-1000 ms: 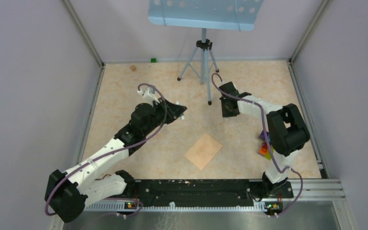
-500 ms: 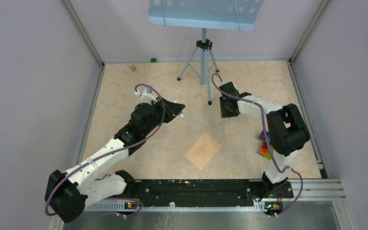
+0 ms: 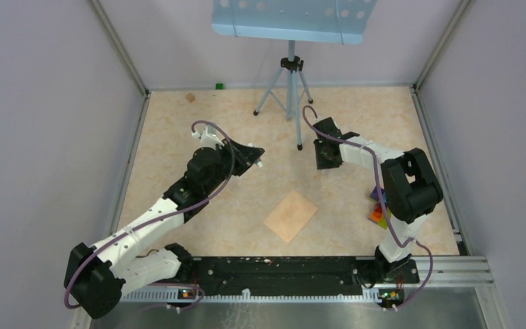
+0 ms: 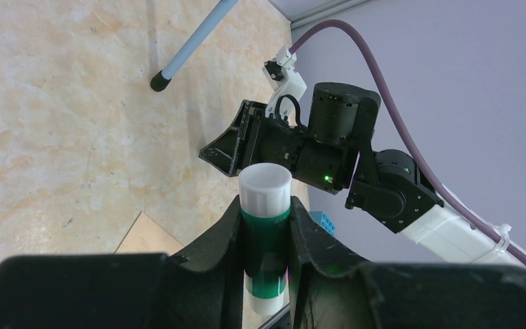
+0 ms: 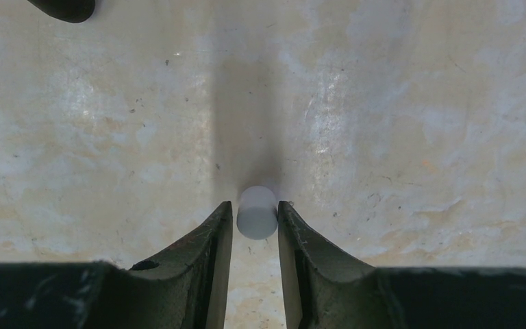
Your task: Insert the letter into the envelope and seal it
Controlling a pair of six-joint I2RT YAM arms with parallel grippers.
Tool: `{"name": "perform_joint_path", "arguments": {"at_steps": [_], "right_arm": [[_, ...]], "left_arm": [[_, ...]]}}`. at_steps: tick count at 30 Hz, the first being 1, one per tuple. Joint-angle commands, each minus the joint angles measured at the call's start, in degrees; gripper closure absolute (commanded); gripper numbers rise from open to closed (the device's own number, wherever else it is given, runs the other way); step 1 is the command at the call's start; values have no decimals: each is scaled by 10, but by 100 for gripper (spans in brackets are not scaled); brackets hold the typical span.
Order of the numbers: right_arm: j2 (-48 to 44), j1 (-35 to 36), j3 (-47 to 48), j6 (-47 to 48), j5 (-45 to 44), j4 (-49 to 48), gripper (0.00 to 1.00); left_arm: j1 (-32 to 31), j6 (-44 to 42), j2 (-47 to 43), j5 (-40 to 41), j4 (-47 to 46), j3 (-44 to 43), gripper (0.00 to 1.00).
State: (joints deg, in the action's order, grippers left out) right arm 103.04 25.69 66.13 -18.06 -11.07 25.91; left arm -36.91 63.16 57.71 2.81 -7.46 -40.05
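Overhead view of a marbled beige counter (image 3: 178, 123) with two white and black robot arms reaching across it from the near edge.

The envelope (image 3: 290, 216), a flat tan square turned like a diamond, is lying alone near the front middle of the counter, well apart from both grippers. The letter is not showing in any view. It may be sitting inside the envelope, but the pictures cannot confirm that.

The left gripper (image 3: 252, 159) is hovering above the counter behind and to the left of the envelope. It is clenching a green glue stick (image 4: 265, 236), whose white end is pointing out past the fingertips.

The right gripper (image 3: 325, 156) is hanging opposite it, near the foot of a tripod stand (image 3: 290, 89). Its fingers are closing on either side of a small pale cylinder (image 5: 257, 213), which is likely the glue stick's cap.

Judging by this, the task is probably sitting at the sealing stage, with the glue being readied and not yet applied. From above it is too small to tell whether the envelope's flap is lying open or shut. What seems left is carrying the glue to the flap, spreading it, and pressing the flap down.
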Motion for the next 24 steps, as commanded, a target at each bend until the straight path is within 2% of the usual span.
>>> {"name": "perform_joint_path", "arguments": {"at_steps": [1, 3, 6, 9, 15, 24], "right_arm": [[-3, -5, 7, 1, 3, -1, 71], [-3, -5, 7, 1, 3, 0, 73], [-12, -5, 5, 1, 5, -1, 88], [-40, -3, 7, -6, 26, 0, 99], [-168, 32, 8, -37, 70, -22, 100], [-344, 95, -58, -121, 157, -233, 100]], "left_arm": [[2, 12, -11, 18, -18, 2, 100], [2, 17, -14, 21, -17, 3, 100], [2, 33, -15, 28, -16, 4, 100], [3, 69, -17, 40, -19, 6, 100], [4, 199, -27, 92, -86, 45, 100], [4, 332, 8, 130, -229, 60, 100]]}}
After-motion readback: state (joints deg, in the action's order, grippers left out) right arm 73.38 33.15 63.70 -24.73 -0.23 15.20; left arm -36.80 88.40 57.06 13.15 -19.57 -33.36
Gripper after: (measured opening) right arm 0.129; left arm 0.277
